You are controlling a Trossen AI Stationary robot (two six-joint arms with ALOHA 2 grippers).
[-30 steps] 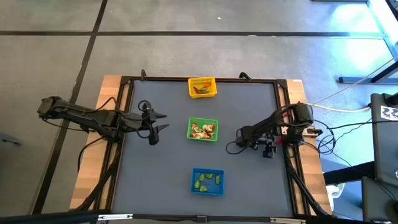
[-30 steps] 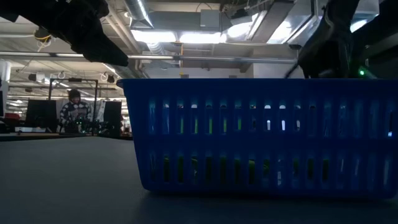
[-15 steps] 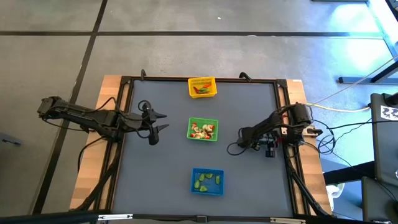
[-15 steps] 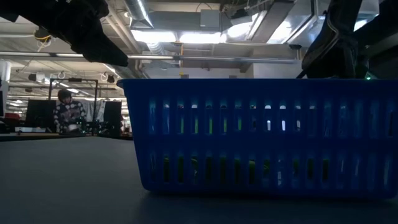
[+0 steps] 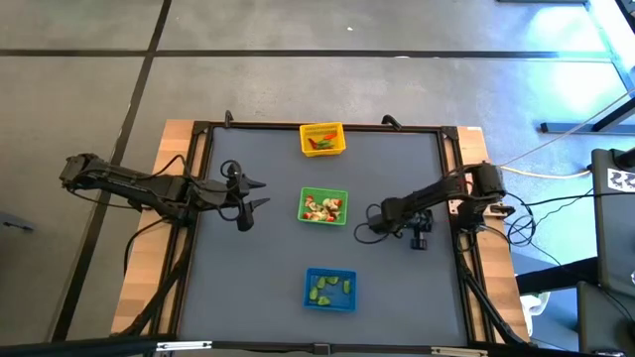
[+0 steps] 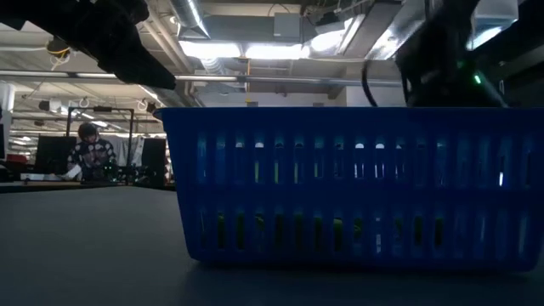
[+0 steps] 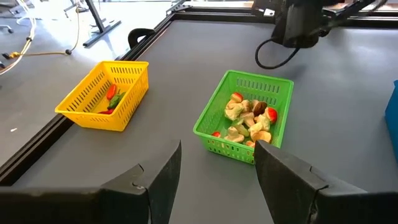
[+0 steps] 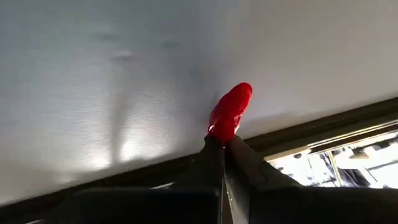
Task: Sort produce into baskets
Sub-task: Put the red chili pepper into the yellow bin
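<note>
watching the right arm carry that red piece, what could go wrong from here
The right gripper pinches the red piece only by its lower end, most of it sticking out past the fingertips, so it might slip or twist free mid-carry. It sits over bare mat beside the green basket, so a drop would likely land outside every basket. The left gripper hangs open facing the same basket; both reaching in could collide.

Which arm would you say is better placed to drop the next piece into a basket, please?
The right. The right gripper is shut on a red piece, east of the green basket. The left gripper waits open and empty, west of it.
</note>
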